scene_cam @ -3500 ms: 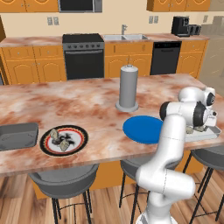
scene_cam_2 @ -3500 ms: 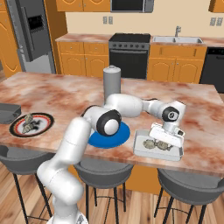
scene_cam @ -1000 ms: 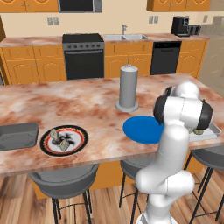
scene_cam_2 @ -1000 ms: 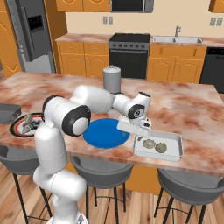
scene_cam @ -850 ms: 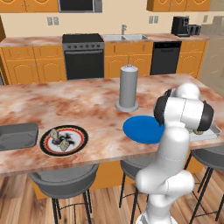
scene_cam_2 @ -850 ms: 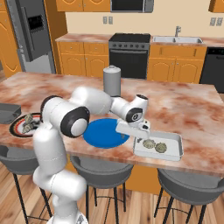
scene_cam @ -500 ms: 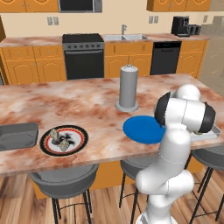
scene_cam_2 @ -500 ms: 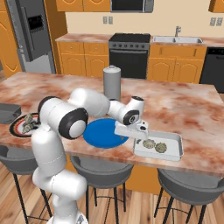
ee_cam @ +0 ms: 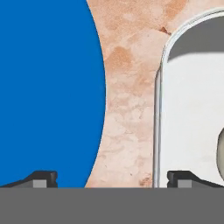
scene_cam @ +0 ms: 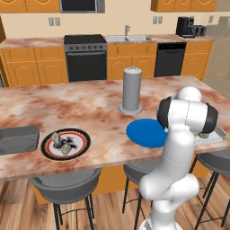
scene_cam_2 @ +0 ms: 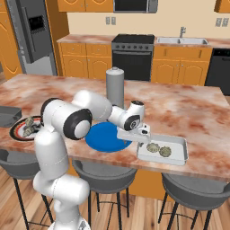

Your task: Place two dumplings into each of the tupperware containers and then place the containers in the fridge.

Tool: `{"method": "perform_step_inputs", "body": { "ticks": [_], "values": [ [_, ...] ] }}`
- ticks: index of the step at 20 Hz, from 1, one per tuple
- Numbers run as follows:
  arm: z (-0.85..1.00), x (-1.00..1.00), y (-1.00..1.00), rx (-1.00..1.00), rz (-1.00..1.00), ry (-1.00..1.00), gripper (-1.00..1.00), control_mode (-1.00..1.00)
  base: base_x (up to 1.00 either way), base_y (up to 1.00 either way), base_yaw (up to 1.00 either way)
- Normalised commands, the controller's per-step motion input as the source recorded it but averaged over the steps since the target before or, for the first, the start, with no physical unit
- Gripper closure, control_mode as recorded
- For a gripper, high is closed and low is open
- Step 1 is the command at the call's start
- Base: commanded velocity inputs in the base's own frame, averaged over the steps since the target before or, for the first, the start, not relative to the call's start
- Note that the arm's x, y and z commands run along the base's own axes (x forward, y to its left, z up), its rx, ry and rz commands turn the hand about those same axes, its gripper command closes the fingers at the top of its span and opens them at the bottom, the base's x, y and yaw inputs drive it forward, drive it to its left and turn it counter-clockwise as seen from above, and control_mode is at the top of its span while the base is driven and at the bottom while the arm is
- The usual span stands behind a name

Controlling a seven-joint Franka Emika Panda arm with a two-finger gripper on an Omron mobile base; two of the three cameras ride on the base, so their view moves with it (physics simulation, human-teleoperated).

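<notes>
table (scene_cam_2: 193,108): marble island top; it carries everything I work with here.
fridge (scene_cam_2: 33,36): tall and silver-grey, one of it, far off past the table's left end in the right base view, well apart from my tool.
tupperware containers: two. The pale see-through one (scene_cam_2: 177,157) lies just beside my tool, on the side away from the blue plate (scene_cam_2: 105,137). The dark grey one (scene_cam: 18,139) sits at the opposite end of the table.
black-red rimmed plate (scene_cam: 81,143): one, just beside the dark grey container.
dumplings: four. Two (scene_cam_2: 158,149) lie in the pale container; two (scene_cam: 60,143) wait on the rimmed plate.
tool (scene_cam_2: 134,133): jaws spread wide, holding nothing, hanging over the bare strip between blue plate and pale container.
key relation: I judge the remaining dumplings lie across the blue plate from my tool, toward the dark grey container, a long sideways reach.
</notes>
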Motion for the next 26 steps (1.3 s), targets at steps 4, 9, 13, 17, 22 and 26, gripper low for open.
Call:
{"method": "perform_step_inputs", "body": {
  "ticks": [4, 9, 13, 17, 22, 26],
  "values": [
    [-0.07, 0.37, 0.0, -0.01, 0.0, 0.0, -1.0, -1.0, 0.0, 0.0, 0.0],
    [-0.12, 0.09, -0.08, 0.0, 0.0, 0.0, -1.0, -1.0, 0.0, 0.0, 0.0],
    [0.0, -0.39, -0.24, 0.0, 0.0, -0.01, -1.0, -1.0, 0.0, 0.0, 0.0],
    [-0.05, -0.37, -0.11, 0.0, 0.0, -0.01, -1.0, -1.0, 0.0, 0.0, 0.0],
    [-0.24, -0.01, 0.14, -0.01, 0.0, 0.0, -1.0, -1.0, 0.0, 0.0, 0.0],
    [-0.02, 0.06, 0.16, 0.0, 0.0, -0.02, -1.0, -1.0, 0.0, 0.0, 0.0]
  ]
}}
